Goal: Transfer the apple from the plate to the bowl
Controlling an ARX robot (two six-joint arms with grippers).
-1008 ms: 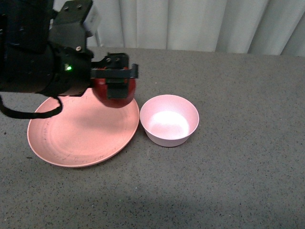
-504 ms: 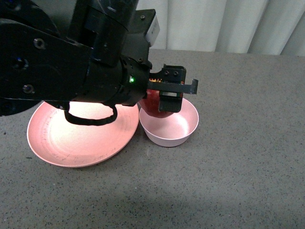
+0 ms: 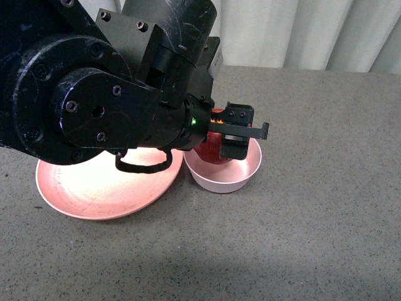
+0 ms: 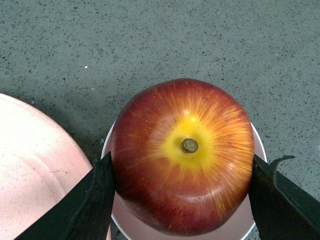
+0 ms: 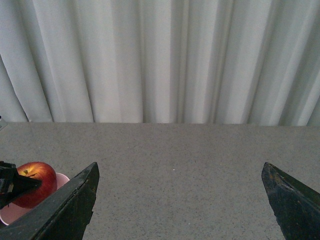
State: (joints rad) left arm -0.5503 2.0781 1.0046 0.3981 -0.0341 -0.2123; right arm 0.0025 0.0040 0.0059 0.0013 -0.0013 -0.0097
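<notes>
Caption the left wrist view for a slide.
The left tool grips the red apple over the pale pink bowl, plate edge alongside.

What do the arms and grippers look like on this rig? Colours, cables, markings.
The left arm is matte black: bulky round joint housings with visible screws, a black cable looping beneath, a lit green LED and a small orange strip near the left gripper. Its fingers are flat black plates. The right gripper shows two black wedge-shaped fingers. No logos visible.
</notes>
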